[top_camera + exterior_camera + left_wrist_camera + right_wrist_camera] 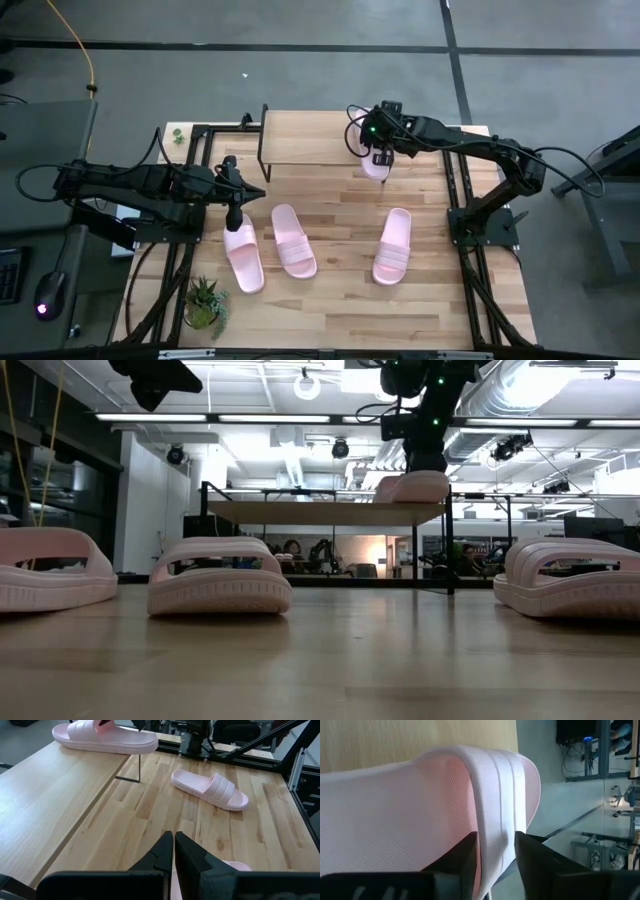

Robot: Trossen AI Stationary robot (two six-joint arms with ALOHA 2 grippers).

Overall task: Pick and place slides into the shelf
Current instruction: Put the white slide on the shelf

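One slide (374, 165) sits pinched by its strap between the right gripper (495, 851) jaws, overhanging the shelf (310, 150); ease it inward before releasing, while the left gripper (173, 851) waits clenched, empty.

**Four Cameras Trained on One Shelf**

The whole table (330, 300) was viewed from straight overhead, the shelf (305, 148) lying at its far edge. A second camera was set at tabletop height, facing the shelf (325, 512) level across the wood, with the room seen behind. The left wrist camera was aimed obliquely toward the shelf (60, 785) from some way off. The right wrist camera was held close against a slide (420, 805) on the shelf top. The shelf was shared by all views.
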